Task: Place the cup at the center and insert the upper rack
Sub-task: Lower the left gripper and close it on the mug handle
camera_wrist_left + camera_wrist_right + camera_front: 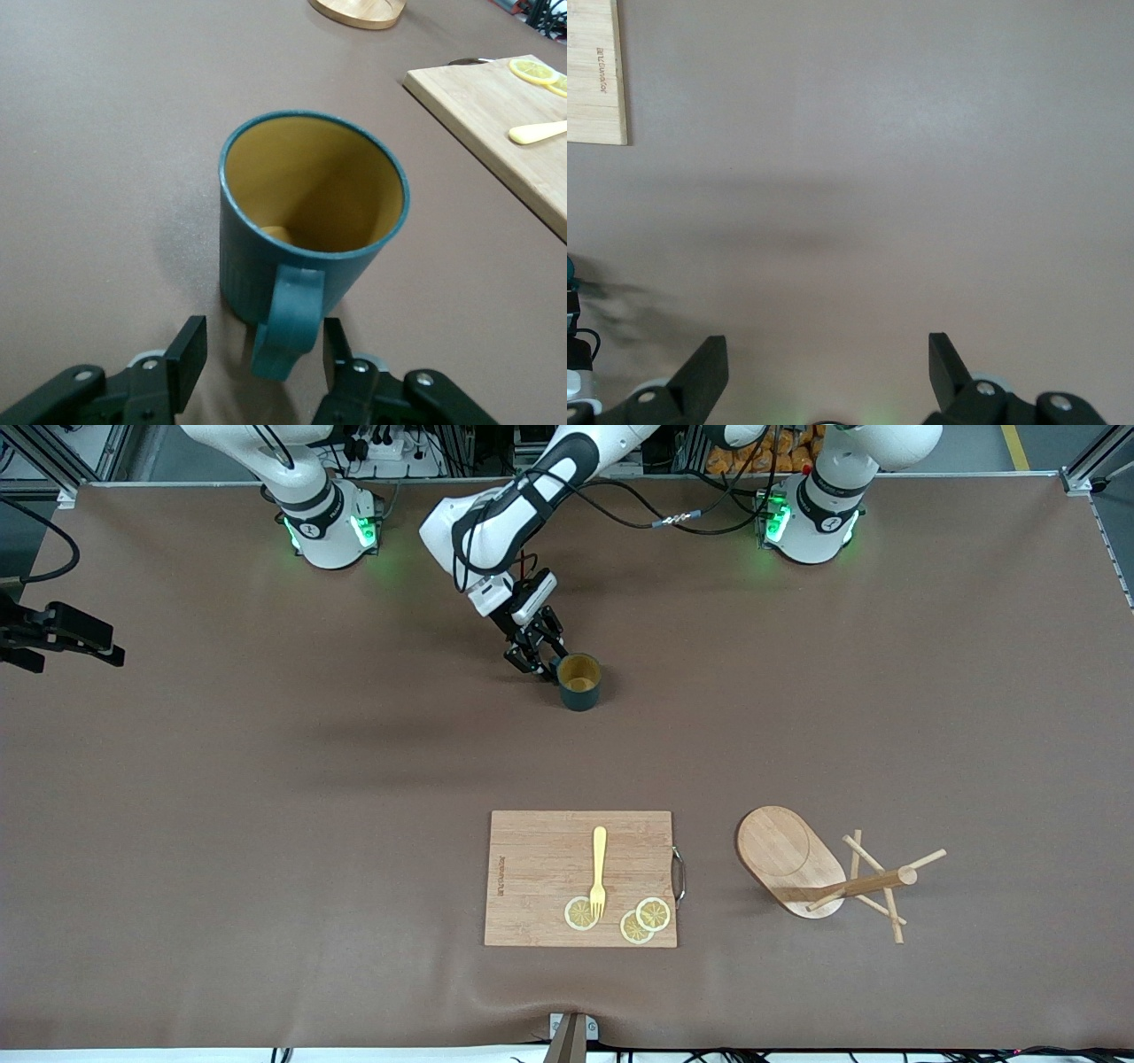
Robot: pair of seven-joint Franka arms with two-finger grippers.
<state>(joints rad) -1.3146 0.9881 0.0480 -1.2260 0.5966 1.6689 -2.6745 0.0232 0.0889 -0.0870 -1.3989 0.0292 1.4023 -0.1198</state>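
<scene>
The cup (580,682) stands upright on the bench (266,779), near its middle and closer to the arm bases than the board (540,877). Its handle (288,319) points toward the left gripper (540,657).

The left gripper is low at the bench, just beside the cup on the side toward the right arm's end. Its jaws are spread, one finger (186,354) on each side of the handle. In the left wrist view a gap shows between each finger and the handle; no contact is visible.

The right gripper (828,363) hangs over bare bench, jaws spread wide and holding nothing. The right arm waits. A corner of the board shows in the right wrist view.

The rack (824,872) stands upright near the front camera, toward the left arm's end of the bench and well apart from the cup. Its oval base (784,850) lies flat, its post (873,883) rises upright, and the pegs (886,908) cross at the post's free end.

The board lies flat beside the rack, nearer to the front camera than the cup. On it lie a yellow fork (599,868) and three lemon slices (645,919). The fork's tines overlap one slice; the other two slices overlap each other.
</scene>
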